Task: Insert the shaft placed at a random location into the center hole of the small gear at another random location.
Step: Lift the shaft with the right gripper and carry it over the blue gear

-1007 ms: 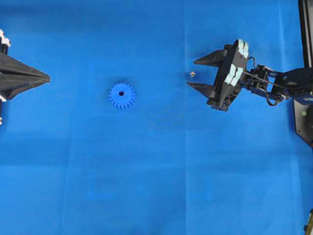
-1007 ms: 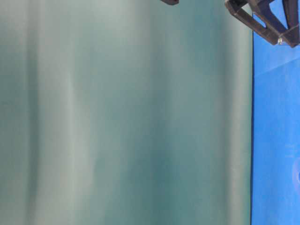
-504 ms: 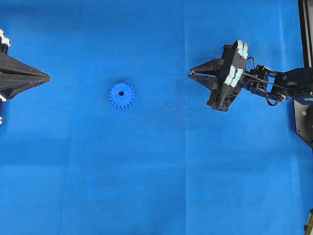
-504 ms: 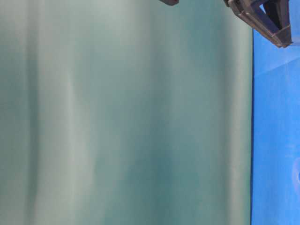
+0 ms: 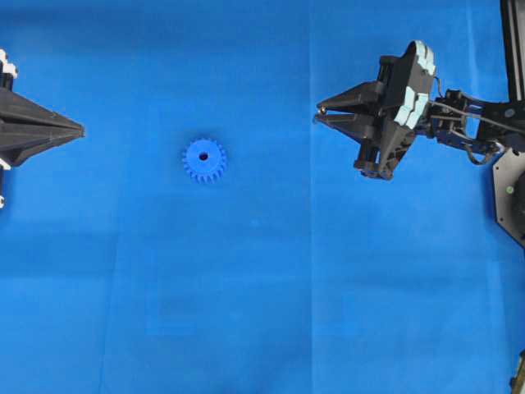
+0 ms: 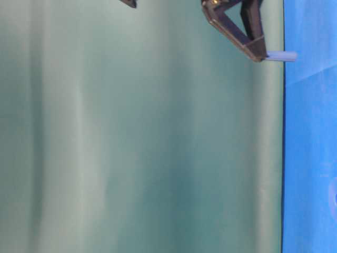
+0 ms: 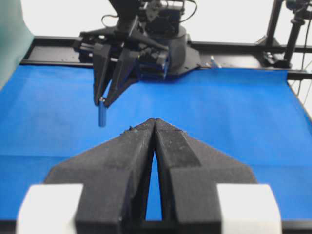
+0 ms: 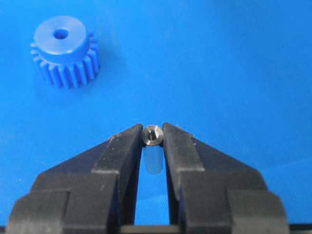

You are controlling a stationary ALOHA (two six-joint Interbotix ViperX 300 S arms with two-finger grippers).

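The small blue gear (image 5: 204, 160) lies flat on the blue cloth left of centre, its dark center hole (image 5: 203, 156) facing up; it also shows in the right wrist view (image 8: 64, 51). My right gripper (image 5: 320, 112) is shut on the silvery shaft (image 8: 152, 146), pinched at its top end between the fingertips and hanging down, lifted off the cloth. The shaft also shows in the table-level view (image 6: 280, 56) and the left wrist view (image 7: 102, 115). My left gripper (image 5: 80, 130) is shut and empty at the far left edge, well apart from the gear.
A teal backdrop (image 6: 142, 137) fills most of the table-level view. Black frame rails (image 7: 234, 48) and the right arm's base (image 7: 161, 44) stand at the cloth's far end. A black mount (image 5: 510, 193) sits at the right edge.
My right gripper closed on the shaft, then lifted it off the cloth and shifted slightly up in the overhead view. The gear and left gripper have not moved.
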